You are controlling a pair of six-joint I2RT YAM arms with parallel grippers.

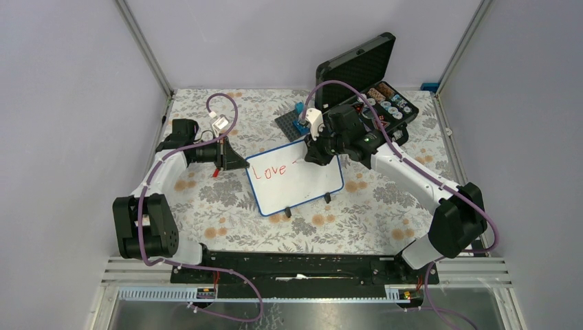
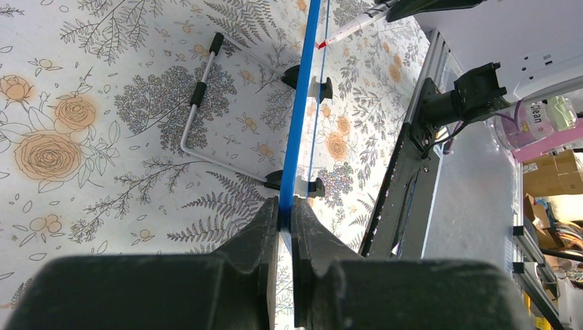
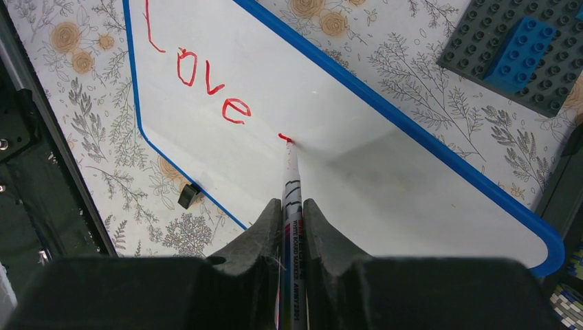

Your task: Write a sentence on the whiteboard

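Observation:
The whiteboard [image 1: 295,180] with a thin blue frame stands tilted on the floral table. Red text "Love" [image 1: 269,170] is on its upper left, also in the right wrist view [image 3: 206,79]. My left gripper [image 1: 240,165] is shut on the board's left edge; the left wrist view shows the blue frame [image 2: 297,117] edge-on between the jaws [image 2: 284,213]. My right gripper [image 1: 317,155] is shut on a whiteboard marker [image 3: 290,206]. Its red tip [image 3: 285,139] touches the board just right of "Love", beside a small red mark.
A grey studded baseplate [image 1: 292,124] with blue bricks lies behind the board. An open black case [image 1: 375,89] with small parts stands at the back right. A red item [image 1: 215,174] lies by the left gripper. The board's wire stand [image 2: 199,110] and black feet [image 1: 289,212] rest on the table.

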